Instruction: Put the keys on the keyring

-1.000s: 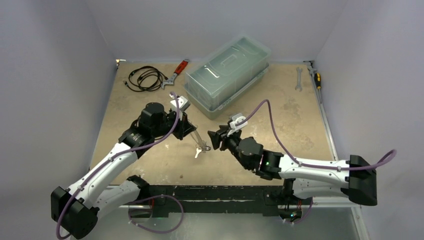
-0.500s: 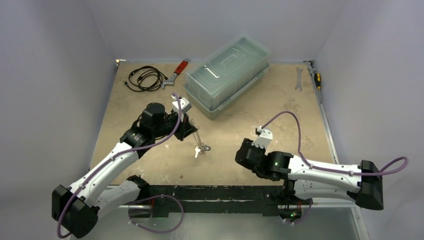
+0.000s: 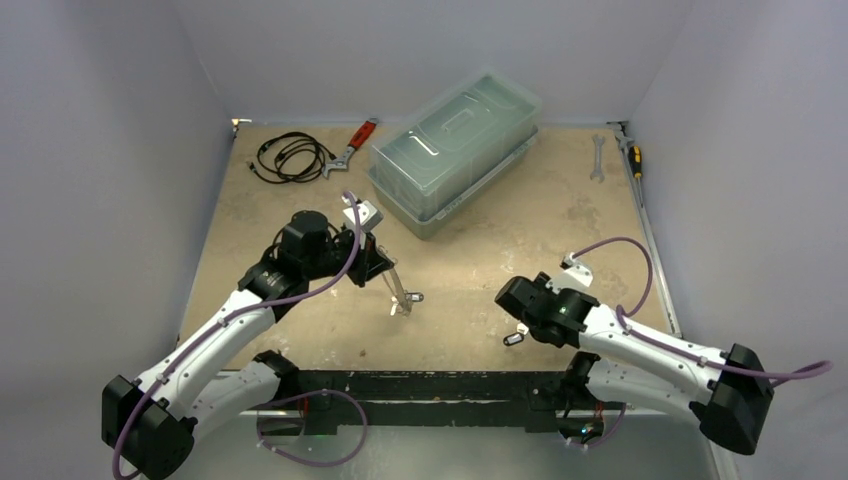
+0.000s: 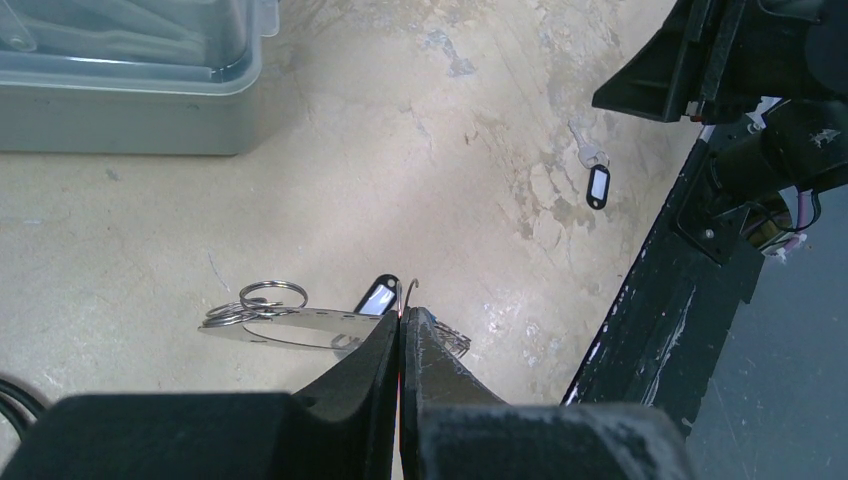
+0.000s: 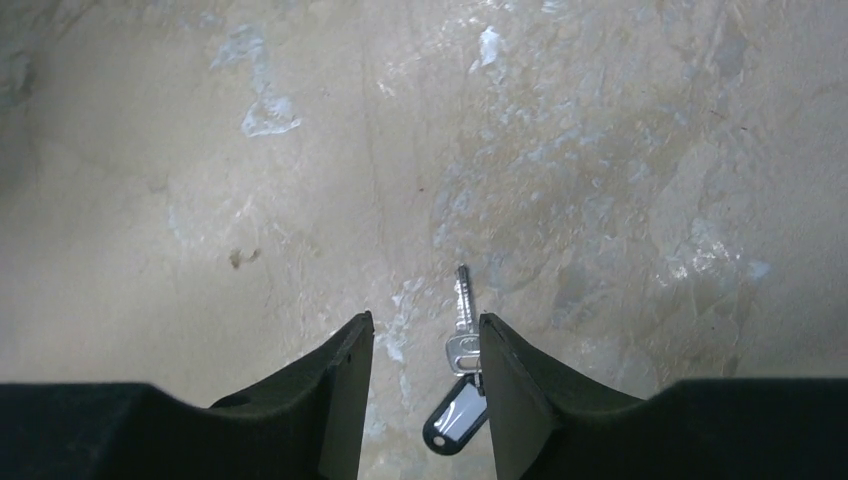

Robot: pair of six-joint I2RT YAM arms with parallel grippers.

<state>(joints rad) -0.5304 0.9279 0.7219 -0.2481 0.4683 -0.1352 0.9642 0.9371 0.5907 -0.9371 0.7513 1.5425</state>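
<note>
The left pincer [image 4: 401, 325] is closed, gripping the keyring [image 4: 285, 328] at its tips; the right pincer [image 5: 425, 320] stands open, a black-tagged key [image 5: 462, 335] lying on the desk [image 5: 250, 200] between its fingers.

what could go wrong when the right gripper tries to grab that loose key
The loose key lies flat, close to one finger of the open right gripper; closing may shove it aside.
It sits near the front edge of the table, so a nudge might knock it off.
The left gripper pinches the keyring at one thin end; it could slip or swing.
</note>
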